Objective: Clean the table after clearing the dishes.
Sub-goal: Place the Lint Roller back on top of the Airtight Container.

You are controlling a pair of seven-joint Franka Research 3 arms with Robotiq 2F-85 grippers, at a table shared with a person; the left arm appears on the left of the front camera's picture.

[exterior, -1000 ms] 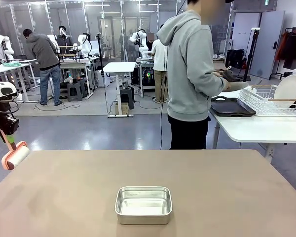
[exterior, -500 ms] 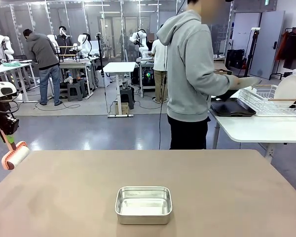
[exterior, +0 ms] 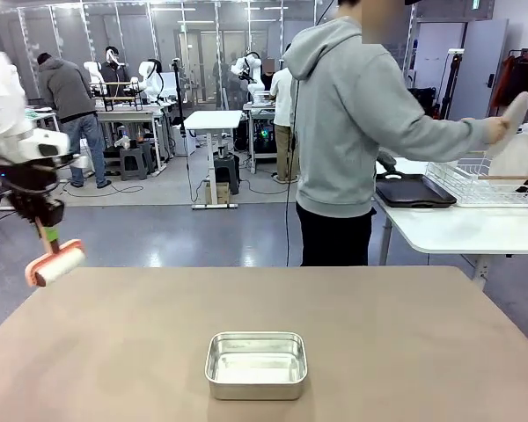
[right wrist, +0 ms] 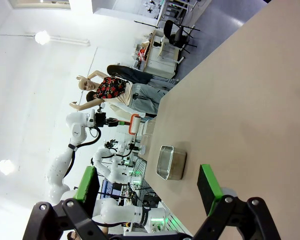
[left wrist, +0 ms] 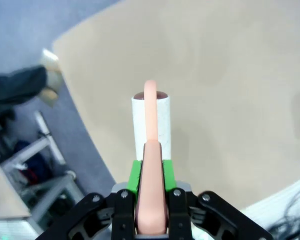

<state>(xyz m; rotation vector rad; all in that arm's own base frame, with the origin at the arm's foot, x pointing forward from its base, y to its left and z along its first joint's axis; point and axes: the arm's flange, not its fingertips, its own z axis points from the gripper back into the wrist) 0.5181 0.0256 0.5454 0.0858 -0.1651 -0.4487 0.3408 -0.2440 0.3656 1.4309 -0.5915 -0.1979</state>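
My left gripper (exterior: pixel 47 230) is shut on the pink handle of a lint roller (exterior: pixel 55 265), which hangs above the far left edge of the tan table (exterior: pixel 396 334). In the left wrist view the left gripper (left wrist: pixel 151 202) clamps that handle, and the white roller (left wrist: pixel 151 122) hovers over the table (left wrist: pixel 230 100) near its corner. My right gripper (right wrist: pixel 148 192) stands open with nothing between its green pads (right wrist: pixel 87 186). Across the table, the person holds a white plate (exterior: pixel 513 114) over a wire dish rack (exterior: pixel 471 180). A second plate (exterior: pixel 514 159) stands in the rack.
A small square steel pan (exterior: pixel 256 364) sits near the table's front middle and appears as the pan (right wrist: pixel 171 162) in the right wrist view. A dark tray (exterior: pixel 414 190) lies on the white side table (exterior: pixel 458 230) at the right.
My left arm has swung right and slightly up, carrying the roller toward the table. The person has lifted a plate out to the right, over the rack.
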